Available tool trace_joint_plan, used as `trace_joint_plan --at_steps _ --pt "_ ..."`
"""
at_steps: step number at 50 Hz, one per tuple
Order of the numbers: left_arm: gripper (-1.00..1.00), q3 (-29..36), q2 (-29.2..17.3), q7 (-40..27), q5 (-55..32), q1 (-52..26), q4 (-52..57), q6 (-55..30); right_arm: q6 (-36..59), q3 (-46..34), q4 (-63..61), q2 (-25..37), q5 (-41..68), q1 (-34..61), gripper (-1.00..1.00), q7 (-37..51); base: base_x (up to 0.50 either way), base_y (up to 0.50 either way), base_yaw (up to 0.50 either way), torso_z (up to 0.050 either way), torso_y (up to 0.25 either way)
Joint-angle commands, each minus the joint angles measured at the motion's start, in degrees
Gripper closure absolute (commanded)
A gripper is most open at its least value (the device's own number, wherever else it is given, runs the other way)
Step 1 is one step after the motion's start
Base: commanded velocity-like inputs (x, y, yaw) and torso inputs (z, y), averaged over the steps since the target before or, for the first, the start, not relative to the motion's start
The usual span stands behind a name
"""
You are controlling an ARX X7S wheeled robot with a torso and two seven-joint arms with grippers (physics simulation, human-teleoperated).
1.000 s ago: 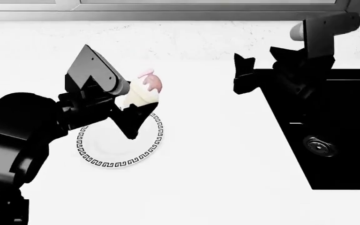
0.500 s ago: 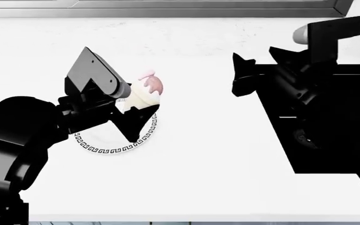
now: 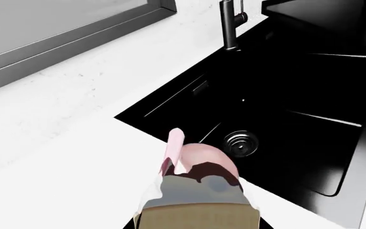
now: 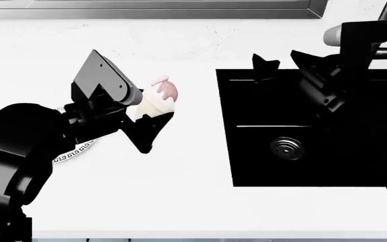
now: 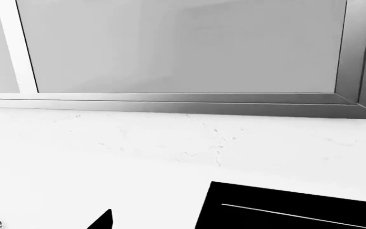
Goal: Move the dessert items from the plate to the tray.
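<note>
Cream pastry (image 4: 154, 100) (pink top), black sink (image 4: 301, 151)

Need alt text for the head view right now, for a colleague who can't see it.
The left tool holds a cream cone-shaped pastry with a pink top above the white counter, beside a black sink. The right tool hangs over the sink; a patterned plate rim shows under the left arm.

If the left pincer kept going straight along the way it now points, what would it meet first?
Judging by the left wrist view, the left pincer, shut on the pastry, aims at the black sink, near its drain. Nothing stands between, so probably the sink basin; depth is uncertain.
</note>
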Motion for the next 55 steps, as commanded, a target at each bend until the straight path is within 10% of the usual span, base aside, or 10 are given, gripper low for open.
trace_joint_plan --at_steps 1,55 --pt "1.00 -0.17 0.06 -0.63 -0.71 -0.10 0.16 -0.31 -0.13 0.65 0.15 -0.06 0.96 -0.23 -1.00 0.21 0.00 -0.50 0.00 0.000 0.000" --pt "1.00 0.03 -0.07 -1.56 -1.92 -0.36 0.12 0.02 -0.64 1.06 0.62 -0.18 2.10 -0.61 -1.00 0.50 0.00 -0.50 0.00 0.000 0.000"
